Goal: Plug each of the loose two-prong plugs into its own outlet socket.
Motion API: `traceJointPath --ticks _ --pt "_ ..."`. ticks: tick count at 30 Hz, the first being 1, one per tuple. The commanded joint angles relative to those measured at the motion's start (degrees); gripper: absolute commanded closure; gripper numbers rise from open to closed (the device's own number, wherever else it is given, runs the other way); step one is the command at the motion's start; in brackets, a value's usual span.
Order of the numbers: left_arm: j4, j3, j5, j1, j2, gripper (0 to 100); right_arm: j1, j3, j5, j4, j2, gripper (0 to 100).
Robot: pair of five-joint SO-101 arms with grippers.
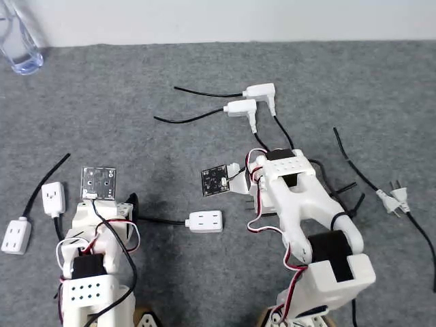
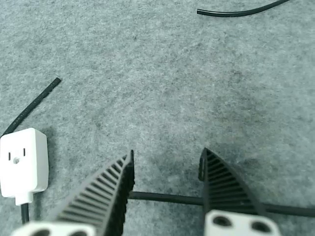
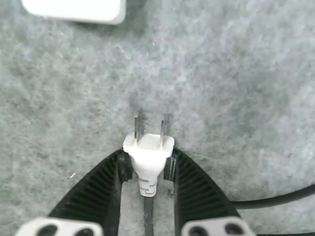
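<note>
High view: the middle socket lies on the grey mat between the two arms, and two loose plugs lie farther off with their floppy cords. Left wrist view: the left gripper is partly open and holds nothing. A black cord runs across between its fingers, and a spare socket sits near. Right wrist view: the right gripper is pinched tight on the white plug, low on its body, with the prongs pointing at a white block ahead, likely a socket. The plug looks small, light and hard. Its thin prongs could bend, so the body is the place to hold. The socket looks light too and may slide when pushed.
</note>
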Motion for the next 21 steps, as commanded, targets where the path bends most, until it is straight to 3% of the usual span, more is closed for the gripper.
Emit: traceJointPath --ticks 1,5,14,21 --pt "-1.2 -0.4 -0.2 0.4 -0.6 80 0.0 0.3 -1.4 -2.2 -0.2 93.3" --pt "-1.2 -0.4 -0.2 0.4 -0.6 80 0.0 0.2 -1.1 -1.6 0.0 84.6" --pt "-1.2 -0.4 -0.2 0.4 -0.6 80 -0.5 0.1 -1.3 -2.8 0.2 99.2" --pt "-1.2 -0.4 -0.4 0.4 -0.6 80 -0.3 0.0 -2.0 -2.6 -0.4 98.9"
